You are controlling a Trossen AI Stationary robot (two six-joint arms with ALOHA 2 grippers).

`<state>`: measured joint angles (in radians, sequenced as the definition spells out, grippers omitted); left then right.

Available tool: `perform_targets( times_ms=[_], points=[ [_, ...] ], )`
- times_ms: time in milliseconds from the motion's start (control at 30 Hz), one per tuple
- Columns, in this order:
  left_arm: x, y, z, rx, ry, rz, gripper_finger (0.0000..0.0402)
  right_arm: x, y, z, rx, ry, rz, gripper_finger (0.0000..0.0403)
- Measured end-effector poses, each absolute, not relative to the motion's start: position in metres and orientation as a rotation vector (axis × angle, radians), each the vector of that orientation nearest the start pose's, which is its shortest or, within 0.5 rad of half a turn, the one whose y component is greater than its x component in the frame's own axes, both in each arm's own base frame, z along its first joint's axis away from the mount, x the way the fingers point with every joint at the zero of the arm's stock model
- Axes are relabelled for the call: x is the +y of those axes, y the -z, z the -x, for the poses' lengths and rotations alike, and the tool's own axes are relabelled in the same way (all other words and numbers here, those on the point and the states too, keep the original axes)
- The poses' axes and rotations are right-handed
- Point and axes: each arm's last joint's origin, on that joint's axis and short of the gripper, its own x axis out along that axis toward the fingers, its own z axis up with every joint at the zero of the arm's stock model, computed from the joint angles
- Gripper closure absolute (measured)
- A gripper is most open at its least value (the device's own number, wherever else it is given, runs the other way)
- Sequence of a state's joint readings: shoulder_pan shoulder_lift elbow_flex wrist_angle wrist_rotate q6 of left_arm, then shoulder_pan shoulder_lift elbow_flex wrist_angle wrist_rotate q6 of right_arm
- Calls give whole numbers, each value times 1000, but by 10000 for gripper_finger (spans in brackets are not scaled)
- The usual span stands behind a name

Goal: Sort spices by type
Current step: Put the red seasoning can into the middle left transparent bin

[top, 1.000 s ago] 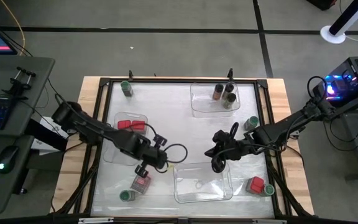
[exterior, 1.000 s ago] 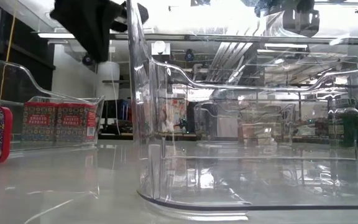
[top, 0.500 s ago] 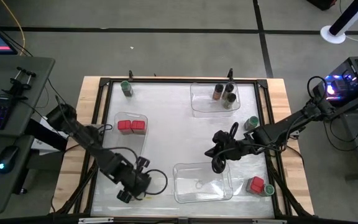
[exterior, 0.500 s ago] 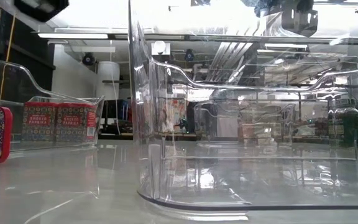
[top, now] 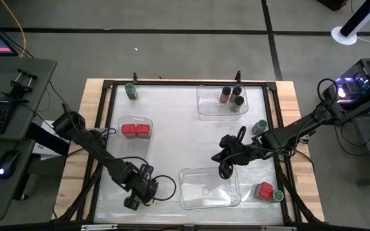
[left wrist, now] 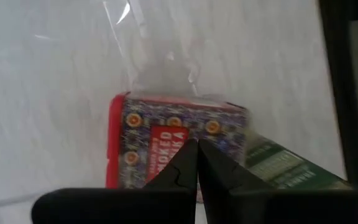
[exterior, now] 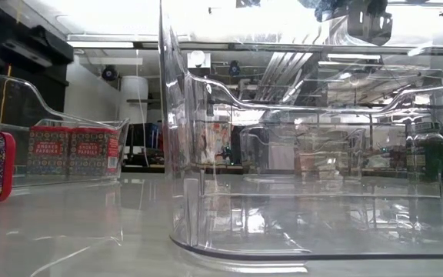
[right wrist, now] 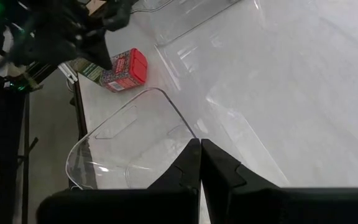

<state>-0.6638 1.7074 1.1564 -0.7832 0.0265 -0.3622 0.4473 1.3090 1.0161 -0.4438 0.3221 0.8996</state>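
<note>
Hovering over the red tin [left wrist: 176, 149] at the table's [top: 172, 128] near-left corner, the left tool [left wrist: 197, 167] is pressed together; it needs spreading before descending squarely, avoiding the green jar [left wrist: 284, 168] touching it. The right tool [right wrist: 200, 163], also closed, is waiting mid-table.

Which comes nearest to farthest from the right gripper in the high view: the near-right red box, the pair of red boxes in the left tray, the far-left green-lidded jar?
Measured from the right gripper:
1. Red box, near-right corner.
2. Pair of red boxes, in the left tray.
3. Green-lidded jar, far-left corner.
</note>
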Motion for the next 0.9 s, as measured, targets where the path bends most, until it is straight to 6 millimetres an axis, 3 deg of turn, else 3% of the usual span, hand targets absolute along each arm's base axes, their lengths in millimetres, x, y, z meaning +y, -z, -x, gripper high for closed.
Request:
perform_targets(
  times_ms=[233,400,900],
  points=[
    [-185,-183,-265,1378,328,-153,401,110,-281,-251,675,194,-594,402],
    [-167,-179,-288,1301,327,-180,401,110,-281,-251,675,197,-602,402],
    [-63,-180,-335,1190,88,-366,401,110,-281,-251,674,198,-605,402]
  ],
)
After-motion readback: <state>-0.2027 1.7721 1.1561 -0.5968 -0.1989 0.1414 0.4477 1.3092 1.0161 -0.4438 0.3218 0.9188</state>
